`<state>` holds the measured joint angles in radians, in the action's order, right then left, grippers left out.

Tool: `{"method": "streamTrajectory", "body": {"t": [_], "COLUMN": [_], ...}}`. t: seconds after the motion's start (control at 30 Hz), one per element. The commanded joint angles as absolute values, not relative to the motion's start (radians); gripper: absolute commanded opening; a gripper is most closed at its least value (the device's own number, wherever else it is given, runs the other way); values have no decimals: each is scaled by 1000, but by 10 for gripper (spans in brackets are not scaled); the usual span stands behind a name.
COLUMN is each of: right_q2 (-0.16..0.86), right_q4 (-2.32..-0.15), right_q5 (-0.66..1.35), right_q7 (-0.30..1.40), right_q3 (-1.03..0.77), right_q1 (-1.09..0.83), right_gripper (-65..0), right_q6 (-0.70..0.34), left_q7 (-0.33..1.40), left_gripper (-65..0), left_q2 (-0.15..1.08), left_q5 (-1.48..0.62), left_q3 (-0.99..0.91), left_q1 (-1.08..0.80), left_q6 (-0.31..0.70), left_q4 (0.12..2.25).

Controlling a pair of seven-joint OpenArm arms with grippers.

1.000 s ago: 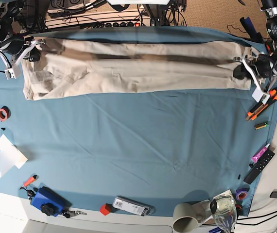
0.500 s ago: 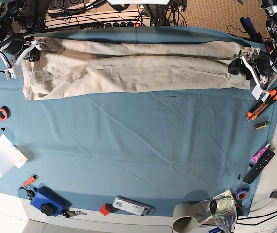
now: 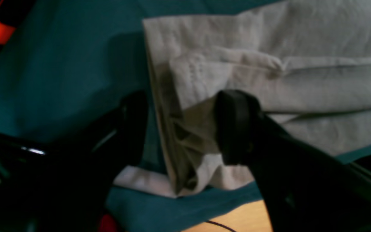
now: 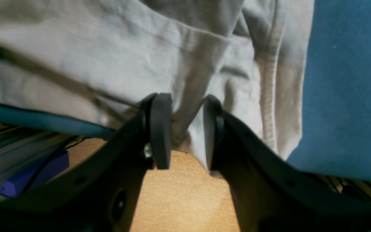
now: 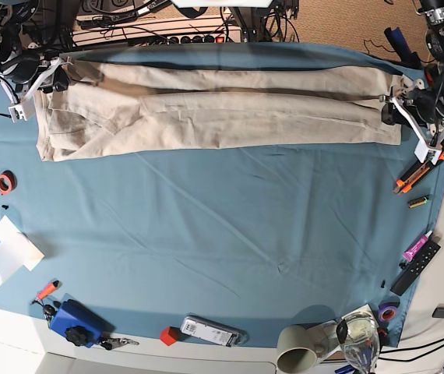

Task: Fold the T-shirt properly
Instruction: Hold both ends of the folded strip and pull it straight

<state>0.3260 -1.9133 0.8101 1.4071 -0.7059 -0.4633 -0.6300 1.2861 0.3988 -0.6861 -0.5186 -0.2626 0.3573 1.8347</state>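
While the T-shirt [image 5: 214,109] lies as a long narrow band along the far edge of the worktop [image 5: 222,234], on its teal cloth, only the lengthwise folding appears done; the crosswise folds into a compact packet seem still to come.

Item, base view's left end: right pincer [image 4: 184,129], jaws partly parted, a fold of beige fabric hanging between them over the worktop's edge. Whether the pads grip it cannot be told; the grasp looks loose at best.

Item, base view's right end: left pincer [image 3: 179,129], jaws about half open, straddling the shirt's stacked corner. One pad touches or overlaps the fabric; nothing is pinched.

Judgement: both ends look released or nearly so.
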Motion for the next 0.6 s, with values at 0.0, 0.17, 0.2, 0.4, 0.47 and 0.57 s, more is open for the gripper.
{"method": "streamTrajectory", "body": {"t": [0.0, 0.17, 0.2, 0.4, 0.47, 0.57], "right_q2": [341, 341, 341, 341, 341, 341], "right_q4": [-1931, -1931, -1931, -1931, -1931, -1931], "right_q5": [818, 815, 815, 815, 815, 815], "right_q7": [1396, 1396, 1396, 1396, 1396, 1396], "right_q3": [-716, -716, -716, -716, -716, -716], "right_q1": [-466, -466, -466, -466, -466, -466], "right_gripper": [-478, -478, -478, -478, -478, -478], "right_q6": [-635, -632, -632, -631, -631, -631], "left_q7": [1272, 1270, 1270, 1274, 1290, 1298], "left_gripper": [-302, -302, -302, -303, -317, -420], "left_q2": [403, 353, 346, 329, 329, 327], "left_q5": [-692, -695, -691, -702, -730, -789], "left_q3": [-527, -527, -527, -527, -527, -527], "left_q1": [-267, -315, -321, -327, -328, -341], "left_q6": [355, 340, 331, 311, 315, 341], "left_q4": [1848, 1806, 1798, 1742, 1739, 1739]}}
